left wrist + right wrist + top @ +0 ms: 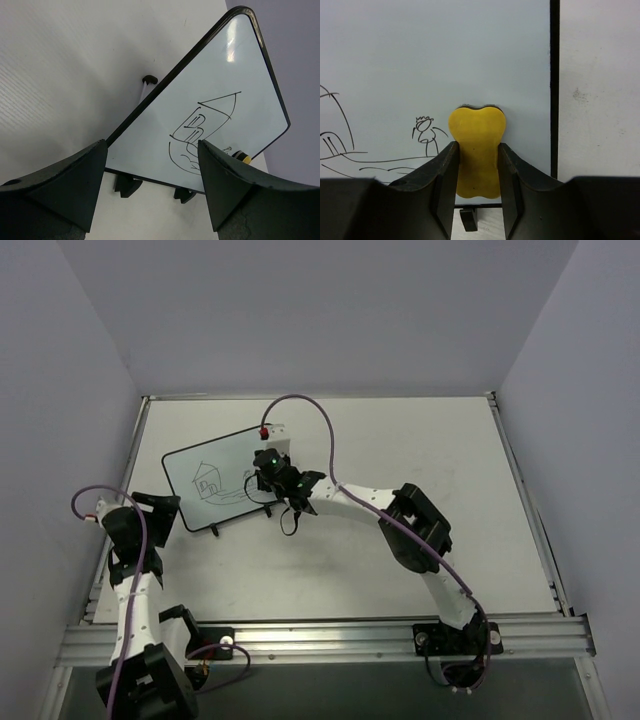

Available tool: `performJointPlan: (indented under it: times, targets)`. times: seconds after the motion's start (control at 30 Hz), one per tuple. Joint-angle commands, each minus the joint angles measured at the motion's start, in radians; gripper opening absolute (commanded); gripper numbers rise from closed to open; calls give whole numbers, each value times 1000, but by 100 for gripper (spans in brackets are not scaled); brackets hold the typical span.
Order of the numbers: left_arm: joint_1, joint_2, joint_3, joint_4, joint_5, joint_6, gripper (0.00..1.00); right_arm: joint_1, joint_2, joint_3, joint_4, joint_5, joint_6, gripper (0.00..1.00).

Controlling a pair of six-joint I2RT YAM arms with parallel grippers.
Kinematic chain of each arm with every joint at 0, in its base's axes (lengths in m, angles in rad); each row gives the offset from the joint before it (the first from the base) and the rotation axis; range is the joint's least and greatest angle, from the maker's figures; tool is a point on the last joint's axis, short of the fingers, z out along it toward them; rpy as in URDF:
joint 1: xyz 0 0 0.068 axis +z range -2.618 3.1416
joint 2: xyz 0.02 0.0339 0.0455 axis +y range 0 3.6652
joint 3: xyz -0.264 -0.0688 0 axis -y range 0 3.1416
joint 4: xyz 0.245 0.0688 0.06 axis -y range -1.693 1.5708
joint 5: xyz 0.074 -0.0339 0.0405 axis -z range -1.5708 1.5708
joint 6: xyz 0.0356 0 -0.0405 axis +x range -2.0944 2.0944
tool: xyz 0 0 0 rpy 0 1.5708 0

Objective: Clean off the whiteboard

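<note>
The whiteboard [190, 472] stands propped up at the table's back left, with a thin black house drawing [207, 479] on it. My right gripper [266, 476] is over the board's right end, shut on the small yellow eraser [476, 145], which rests on the white surface [445, 60] just right of a small stick figure [425, 132]. My left gripper [165, 510] is open and empty at the board's near-left edge. In the left wrist view the board [215, 75], its drawing and the eraser [245, 158] show beyond the open left gripper [152, 150].
A white block with a red end [270, 429] sits on the right wrist, at the board's far right corner. A purple cable [320, 420] loops above the right arm. Two black feet [127, 186] stick out from the board's near edge. Grey walls enclose the table [420, 450].
</note>
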Motion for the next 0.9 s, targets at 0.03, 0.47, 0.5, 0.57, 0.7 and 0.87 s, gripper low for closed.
performJointPlan:
  times: [0.03, 0.47, 0.5, 0.57, 0.7, 0.87]
  targets:
    - [6, 16, 8, 101, -14, 20, 81, 22, 22, 23, 1, 112, -37, 6]
    - [6, 96, -12, 219, -22, -9, 77, 27, 27, -101, 116, 137, -33, 6]
    - [8, 97, -12, 231, -28, -11, 78, 29, 30, -104, 121, 135, -31, 6]
    - [6, 99, -7, 241, -39, -20, 81, 29, 38, -112, 127, 132, -23, 6]
    - [6, 130, 7, 283, -56, -51, 94, 29, 48, -126, 130, 123, -17, 4]
    - [6, 177, 42, 316, -77, -81, 97, 32, 39, -155, 153, 127, -14, 4]
